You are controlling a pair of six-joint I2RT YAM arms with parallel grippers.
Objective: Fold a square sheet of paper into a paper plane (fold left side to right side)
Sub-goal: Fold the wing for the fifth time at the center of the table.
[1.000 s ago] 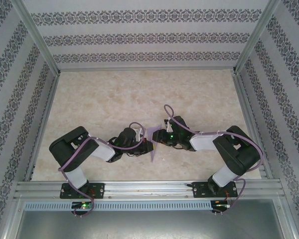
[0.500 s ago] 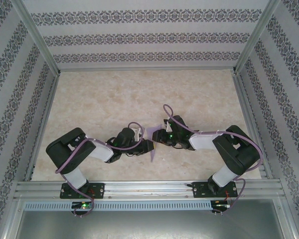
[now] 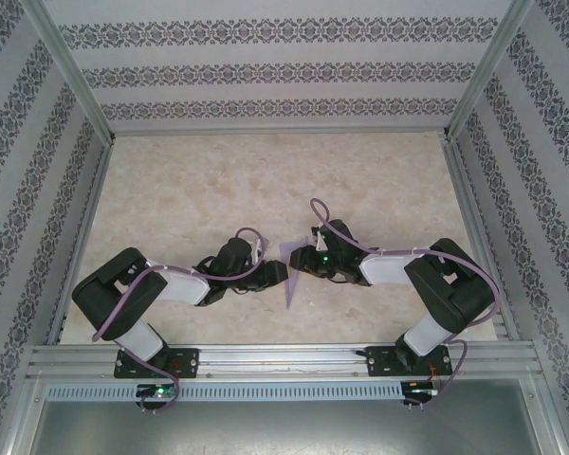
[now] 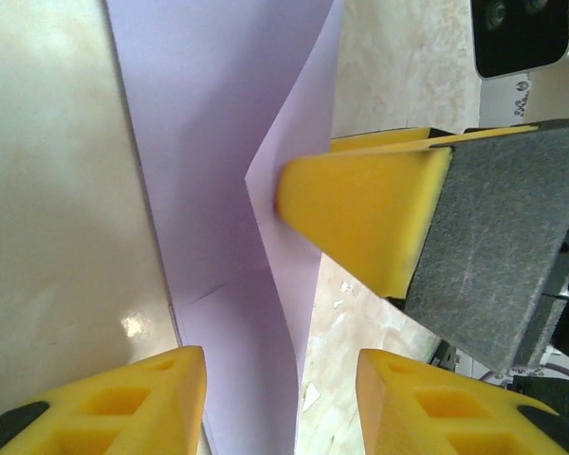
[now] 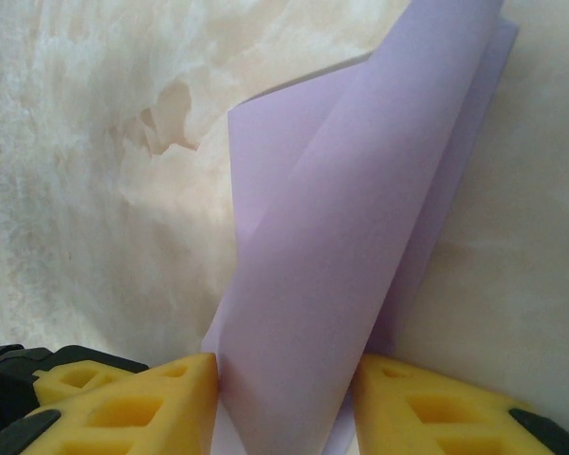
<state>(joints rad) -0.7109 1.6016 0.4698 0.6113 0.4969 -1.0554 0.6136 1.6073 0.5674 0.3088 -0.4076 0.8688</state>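
– Paper (image 3: 290,277) first. Where is it?
– It is purple. It sits in the middle of the table (image 3: 218,180), near the front, right between the two arms. It is part folded. One flap stands up and curls over.
– Who is holding it?
– Neither gripper pinches it. The right gripper's two yellow fingers are part open, with the paper between them.
– And the left gripper (image 4: 283,379)?
– Its fingers are spread apart. The paper lies between them, but they do not squeeze it.
– So what is the job now?
– I think the left side has to go over onto the right side. The flap is up, not flat yet.
– How do you do that well?
– Hold the right gripper steady so the paper can't slide. Bring the left gripper in slow and push the flap over. Line up the edges before you press. Then rub along the fold to make it sharp.
– What could go wrong?
– Thin paper bends easy. Push too fast and it may crumple, or the fold may go crooked.
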